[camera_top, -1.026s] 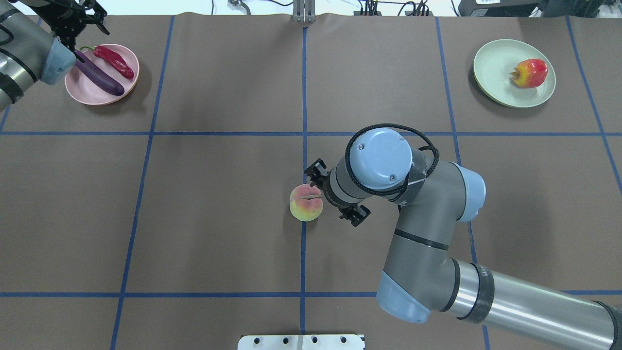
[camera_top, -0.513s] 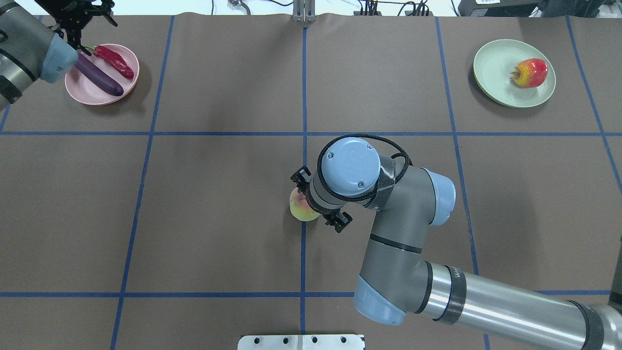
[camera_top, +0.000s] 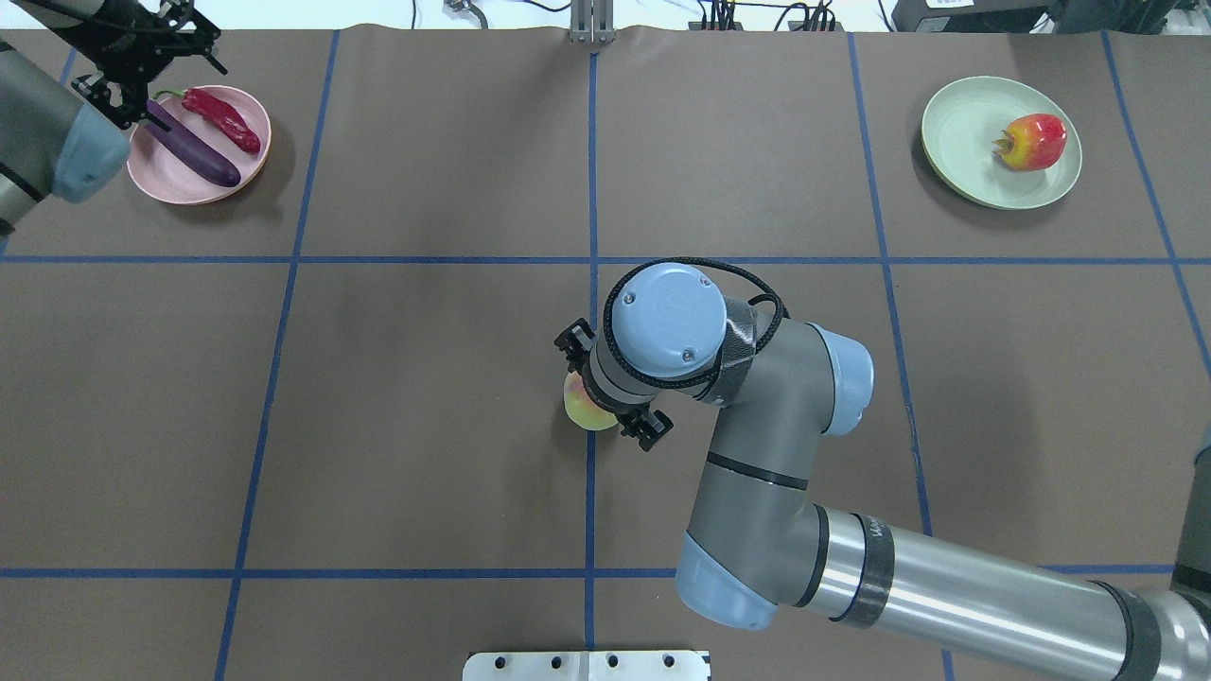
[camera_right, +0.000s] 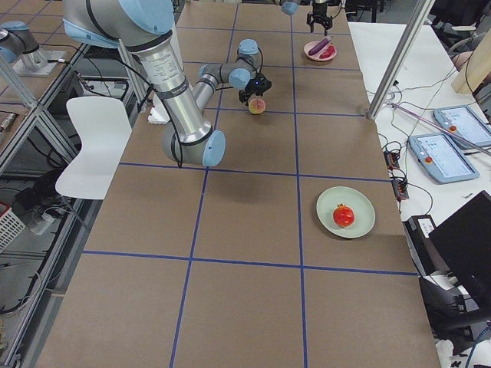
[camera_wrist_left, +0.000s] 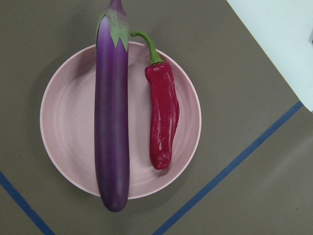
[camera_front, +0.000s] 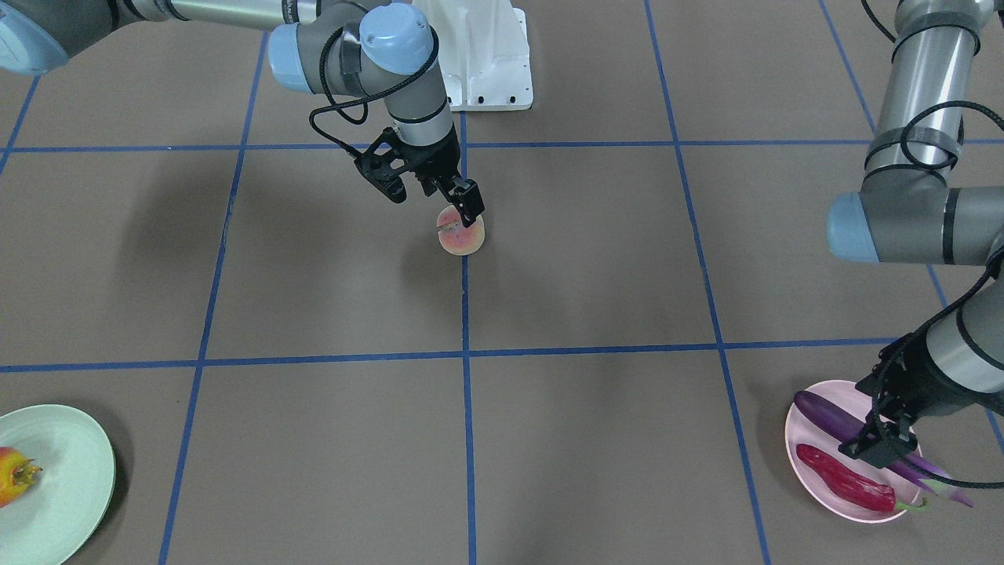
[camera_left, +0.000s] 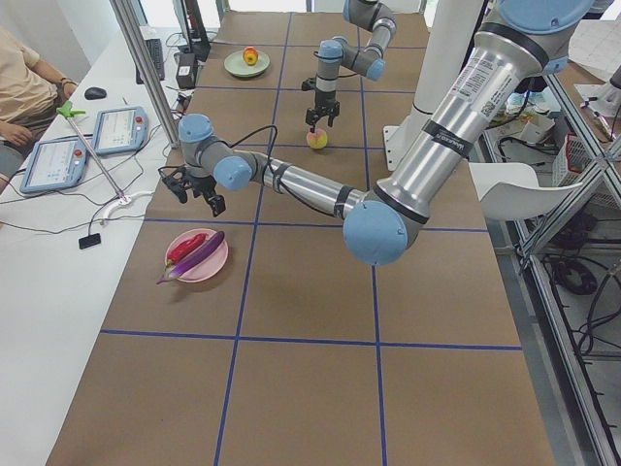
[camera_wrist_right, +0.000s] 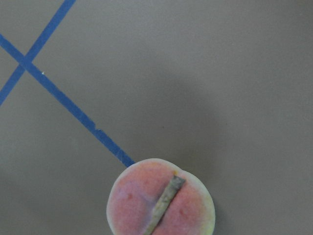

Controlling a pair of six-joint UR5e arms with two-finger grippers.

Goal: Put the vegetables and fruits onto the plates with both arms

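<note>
Right hand [camera_front: 431,202] above peach [camera_front: 461,237], jaws spread

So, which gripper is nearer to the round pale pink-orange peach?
Right. The right gripper hangs just above the peach; the left gripper is far off, over the pale pink plate.

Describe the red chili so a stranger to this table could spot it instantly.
Find the pink plate at the far corner of the table on the robot's left. Of the two vegetables on it, the chili is the shorter, wrinkled red one with a curved green stem, beside the long purple eggplant.
</note>
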